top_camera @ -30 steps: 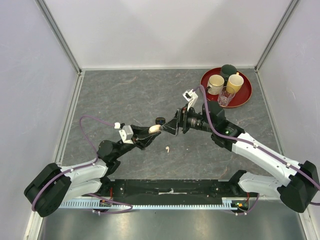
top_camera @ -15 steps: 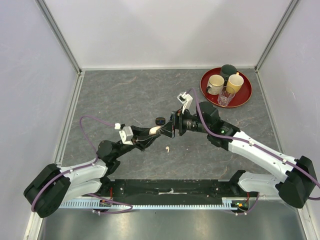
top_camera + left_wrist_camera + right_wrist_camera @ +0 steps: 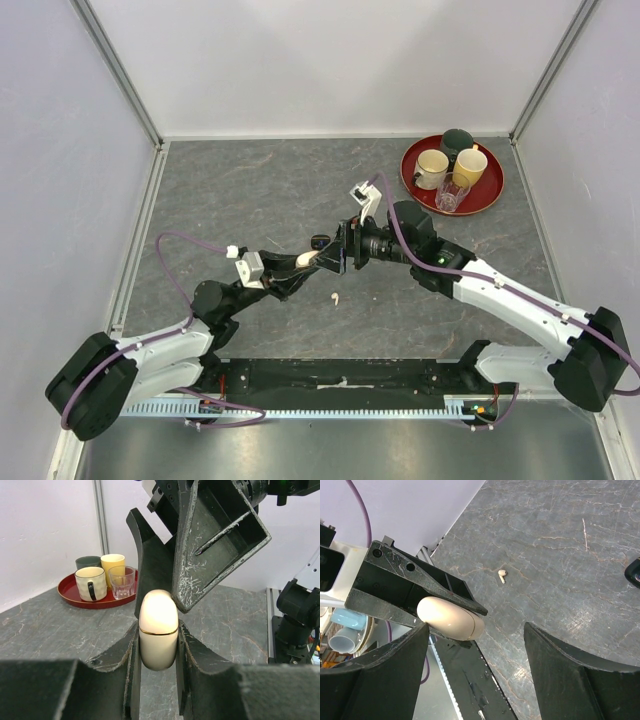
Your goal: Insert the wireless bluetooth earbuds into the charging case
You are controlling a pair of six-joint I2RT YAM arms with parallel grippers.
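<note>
A grey stone-patterned table [image 3: 250, 190] carried a red tray [image 3: 480, 200], a cream-white earbud [image 3: 334, 297] and a small black object [image 3: 320, 241].

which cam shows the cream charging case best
Left wrist: the charging case fills mid-frame, seam visible, clamped in the left gripper. Right wrist shows it side-on and smaller. Top external shows only a small cream speck.

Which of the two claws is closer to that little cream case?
Left. The left gripper is shut on the case. The right gripper is open, its fingers either side of the case's free end.
</note>
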